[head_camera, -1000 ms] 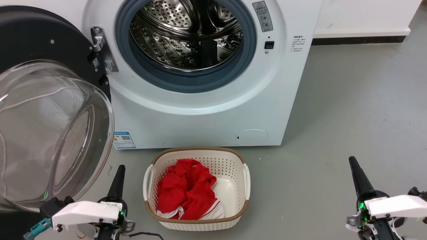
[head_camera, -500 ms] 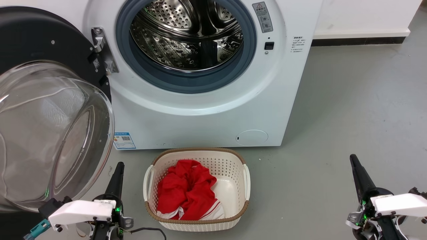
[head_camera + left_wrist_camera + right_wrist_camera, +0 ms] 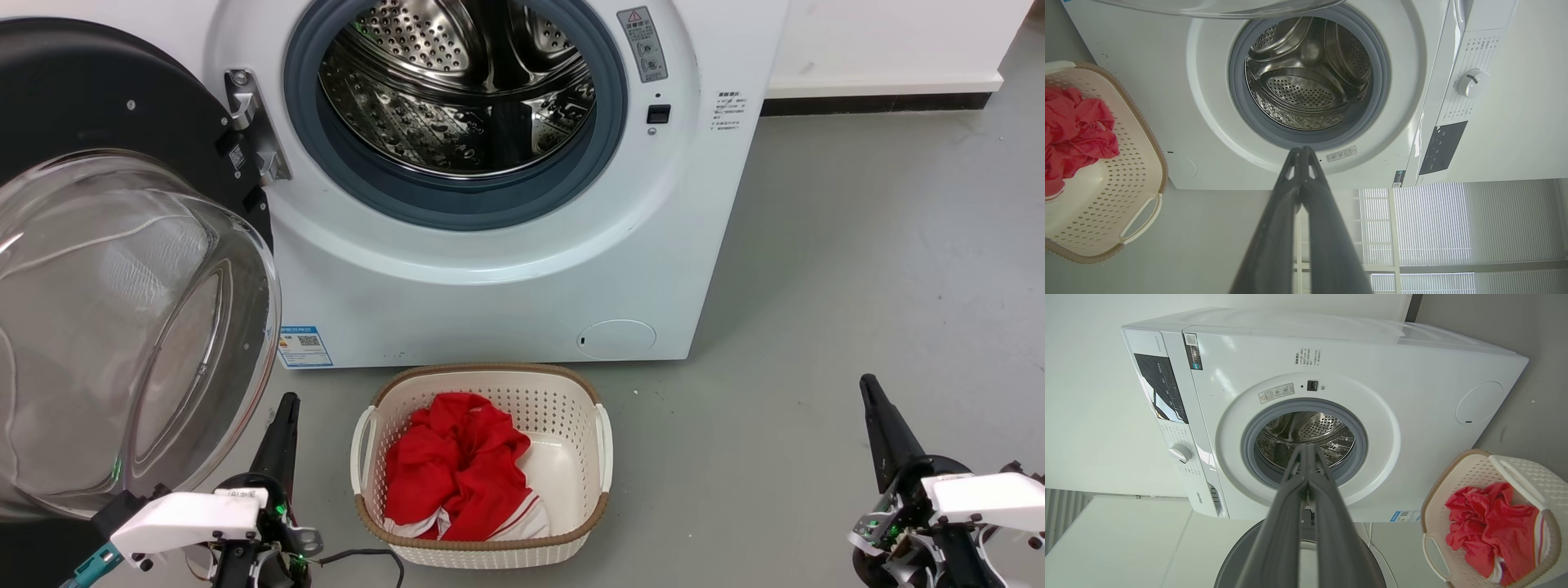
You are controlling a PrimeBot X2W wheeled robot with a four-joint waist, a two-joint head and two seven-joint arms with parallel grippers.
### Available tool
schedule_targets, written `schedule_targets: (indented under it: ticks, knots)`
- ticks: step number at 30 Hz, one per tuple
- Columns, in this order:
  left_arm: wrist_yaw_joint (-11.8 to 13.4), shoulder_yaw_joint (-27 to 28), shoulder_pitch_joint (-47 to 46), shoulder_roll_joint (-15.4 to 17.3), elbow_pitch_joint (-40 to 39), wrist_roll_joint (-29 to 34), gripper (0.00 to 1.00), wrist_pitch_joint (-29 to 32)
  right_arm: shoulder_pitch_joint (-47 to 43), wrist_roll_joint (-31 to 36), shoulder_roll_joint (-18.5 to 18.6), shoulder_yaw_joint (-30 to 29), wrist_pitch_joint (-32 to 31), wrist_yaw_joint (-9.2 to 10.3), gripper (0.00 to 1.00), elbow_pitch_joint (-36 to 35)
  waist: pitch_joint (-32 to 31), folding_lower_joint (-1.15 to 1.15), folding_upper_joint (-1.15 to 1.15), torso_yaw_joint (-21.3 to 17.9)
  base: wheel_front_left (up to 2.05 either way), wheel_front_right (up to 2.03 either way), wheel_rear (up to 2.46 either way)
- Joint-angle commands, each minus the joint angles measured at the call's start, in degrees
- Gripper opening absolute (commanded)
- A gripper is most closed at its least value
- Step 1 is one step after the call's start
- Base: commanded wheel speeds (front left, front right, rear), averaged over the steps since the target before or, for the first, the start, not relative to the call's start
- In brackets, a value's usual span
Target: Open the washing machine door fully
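Observation:
The white washing machine (image 3: 506, 286) stands ahead of me with its steel drum (image 3: 465, 82) exposed. The washing machine door (image 3: 98, 90), a black disc with a bulging glass bowl (image 3: 122, 327), is swung out on its hinge to the left. My left gripper (image 3: 287, 402) is shut and empty, held above the floor just right of the glass bowl and not touching it. My right gripper (image 3: 868, 384) is shut and empty, far off to the right. In the wrist views, the left gripper (image 3: 1301, 150) and the right gripper (image 3: 1308, 447) both point at the drum opening.
A cream laundry basket (image 3: 482, 371) holding red cloth (image 3: 457, 465) sits on the grey floor in front of the machine, between my arms. Open floor stretches to the right. A white wall with a dark skirting (image 3: 873, 102) runs behind.
Both arms have moved slightly, the left drifting left and the right drifting right. The picture has shifted a few pixels. The door has not moved.

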State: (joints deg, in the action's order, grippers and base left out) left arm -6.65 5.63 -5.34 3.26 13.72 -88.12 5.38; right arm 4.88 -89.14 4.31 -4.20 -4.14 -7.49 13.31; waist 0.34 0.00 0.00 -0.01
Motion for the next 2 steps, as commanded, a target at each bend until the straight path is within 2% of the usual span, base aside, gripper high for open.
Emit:
schedule_targets:
  ticks: [1,2]
  knots:
    - [-0.5,0.2,-1.0,-0.1,0.1,-0.7,0.0,0.3,1.3,-0.9,-0.1,-0.1,-0.3,0.0,0.0,0.2,0.0,0.0,0.0,0.0,0.0,0.0,0.0]
    - [-0.5,0.3,-1.1,-0.1,0.1,-1.1,0.0,0.4,1.3,-1.3,-0.1,-0.2,-0.4,0.0,0.0,0.2,0.0,0.0,0.0,0.0,0.0,0.0,0.0]
